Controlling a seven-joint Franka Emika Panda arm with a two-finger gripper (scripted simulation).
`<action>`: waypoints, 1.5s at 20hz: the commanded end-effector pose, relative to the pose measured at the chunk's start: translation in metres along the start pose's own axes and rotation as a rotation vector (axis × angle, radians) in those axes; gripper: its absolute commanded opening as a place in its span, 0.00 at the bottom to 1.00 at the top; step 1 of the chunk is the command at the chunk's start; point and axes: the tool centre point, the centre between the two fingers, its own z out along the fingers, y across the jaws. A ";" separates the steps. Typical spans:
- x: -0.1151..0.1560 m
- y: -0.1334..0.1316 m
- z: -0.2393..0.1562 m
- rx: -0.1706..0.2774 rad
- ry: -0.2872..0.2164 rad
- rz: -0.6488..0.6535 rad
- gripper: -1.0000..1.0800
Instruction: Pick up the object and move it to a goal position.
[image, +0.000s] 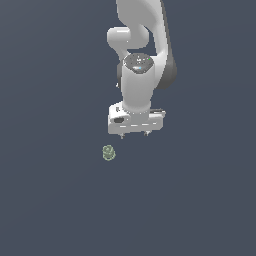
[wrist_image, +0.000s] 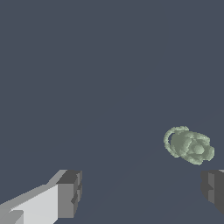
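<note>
Nearest the wrist camera, the gripper (wrist_image: 140, 192) hangs with its jaws spread wide and nothing between them, while the pale grey-green object (image: 108, 153) lies apart from it, toward the exterior view's left and nearer.

The object (image: 108, 153) lies apart from the tool (image: 134, 135), toward the exterior view's left, outside its fingers (wrist_image: 69, 194).

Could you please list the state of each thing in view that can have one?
object: lying free on the ground, not gripped, off to the exterior view's left of the gripper.
gripper: open, jaws spread wide, empty, apart from the object.
</note>
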 end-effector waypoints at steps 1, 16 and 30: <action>0.000 0.002 0.001 0.000 -0.001 -0.001 0.96; -0.003 0.061 0.042 -0.001 -0.010 -0.089 0.96; -0.015 0.119 0.082 0.000 -0.019 -0.176 0.96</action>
